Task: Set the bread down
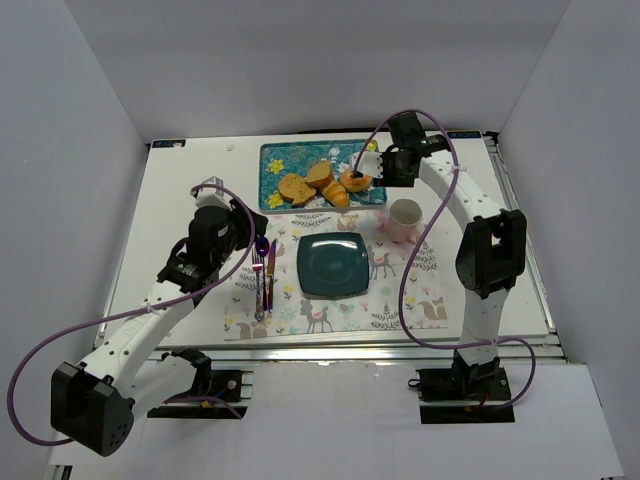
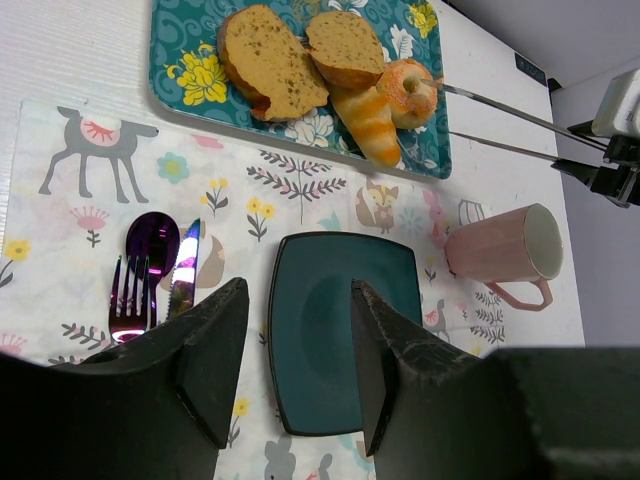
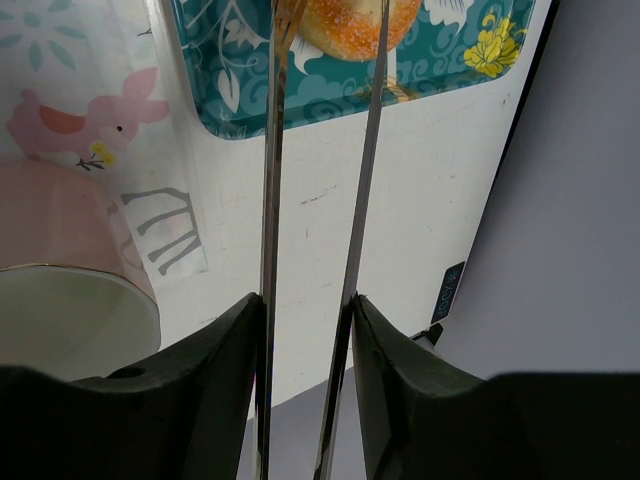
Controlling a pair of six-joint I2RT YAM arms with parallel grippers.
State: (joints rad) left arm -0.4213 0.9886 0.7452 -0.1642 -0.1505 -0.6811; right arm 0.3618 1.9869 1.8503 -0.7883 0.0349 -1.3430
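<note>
Several breads lie on a teal floral tray [image 1: 275,165]: two slices [image 1: 296,187], a croissant [image 1: 336,193] and a round orange bun [image 1: 355,181]. My right gripper [image 1: 395,165] is shut on metal tongs [image 3: 270,200]. The tong arms stand either side of the bun [image 3: 345,25] on the tray; I cannot tell if they squeeze it. The dark teal square plate [image 1: 332,264] lies bare on the placemat. My left gripper [image 2: 300,365] is open and empty by the far end of the cutlery, left of the plate.
A pink mug [image 1: 405,218] stands right of the plate, under the right arm. A purple spoon, fork and knife [image 1: 263,275] lie left of the plate. The animal-print placemat [image 1: 400,300] covers the table's middle. White walls enclose the table.
</note>
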